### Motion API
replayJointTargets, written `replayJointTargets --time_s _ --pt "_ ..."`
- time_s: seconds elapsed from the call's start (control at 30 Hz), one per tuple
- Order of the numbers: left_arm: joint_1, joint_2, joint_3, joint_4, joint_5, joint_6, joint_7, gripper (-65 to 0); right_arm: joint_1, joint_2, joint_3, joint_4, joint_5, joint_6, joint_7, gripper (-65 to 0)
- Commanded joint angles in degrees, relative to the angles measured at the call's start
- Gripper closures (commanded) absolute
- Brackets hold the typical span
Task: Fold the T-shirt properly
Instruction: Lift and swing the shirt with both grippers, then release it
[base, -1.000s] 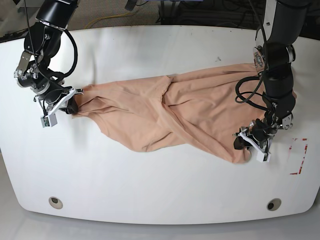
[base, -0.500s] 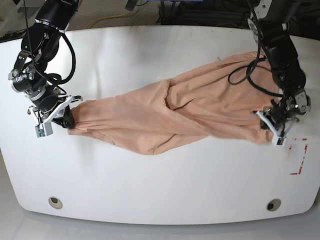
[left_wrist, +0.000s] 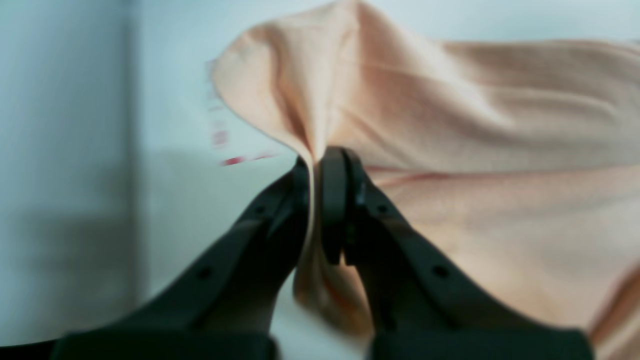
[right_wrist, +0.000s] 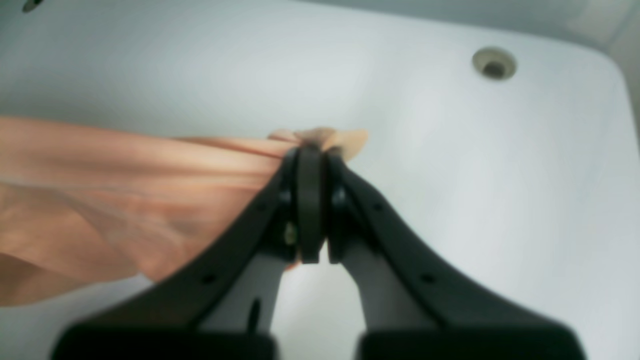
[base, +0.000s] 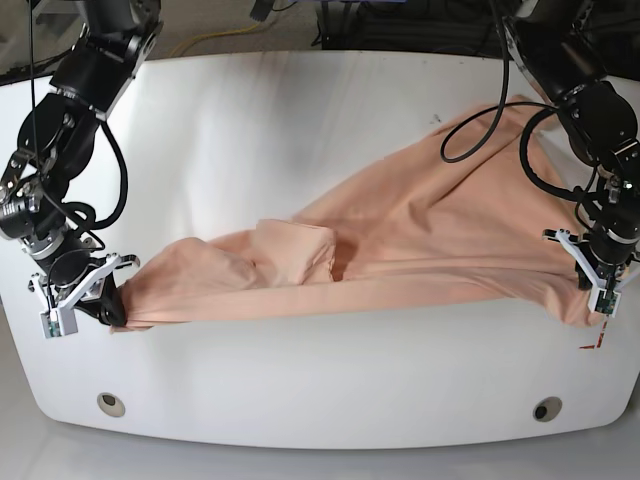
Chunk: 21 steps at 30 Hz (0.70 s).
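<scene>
Two-armed stretch of the T-shirt (base: 400, 240) across the white tabletop (base: 300, 110). The right hand (right_wrist: 310, 150) is clamped on a bunched corner of cloth near the front left of the base view; the left hand (left_wrist: 315, 160) pinches a thin fold of fabric at the opposite end, beside red tape marks (base: 598, 340). The garment spans the tabletop between the two hands, its front edge drawn into a nearly straight line, with a loose lump of folds (base: 290, 250) near the middle and the far portion trailing toward the back right corner. The fabric appears light, soft and limp: it sags, wrinkles and offers no stiffness, so it likely follows any pull. Hold is best taken at hems or corners, where doubled cloth resists slipping from closed fingers.
</scene>
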Motion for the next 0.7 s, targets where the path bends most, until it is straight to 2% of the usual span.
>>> replayJointTargets --time_s 0.0,0.17,0.43,0.57,0.67 --pt "-5.21 -1.71 -0.14 2.70 0.61 0.76 1.62 0.0 5.53 3.60 -1.68 -2.39 -0.27 -0.64 1.78 0.0" --pt "-15.41 -5.31 -0.06 3.05 0.52 0.76 6.98 0.0 16.43 6.23 -5.82 -8.90 -0.27 -0.64 1.78 0.0" --pt "-30.44 -9.53 2.41 2.87 0.52 0.76 7.86 0.0 35.86 10.10 -14.78 -15.67 -0.18 -0.46 1.78 0.0" --pt "-34.31 -11.12 5.57 2.78 0.52 0.76 7.86 0.0 43.42 11.86 -19.44 -16.72 0.09 -0.37 1.60 0.0" --pt "-34.92 -11.29 5.92 2.87 0.52 0.76 7.86 0.0 45.01 12.30 -20.41 -16.63 0.09 -0.29 0.02 0.0"
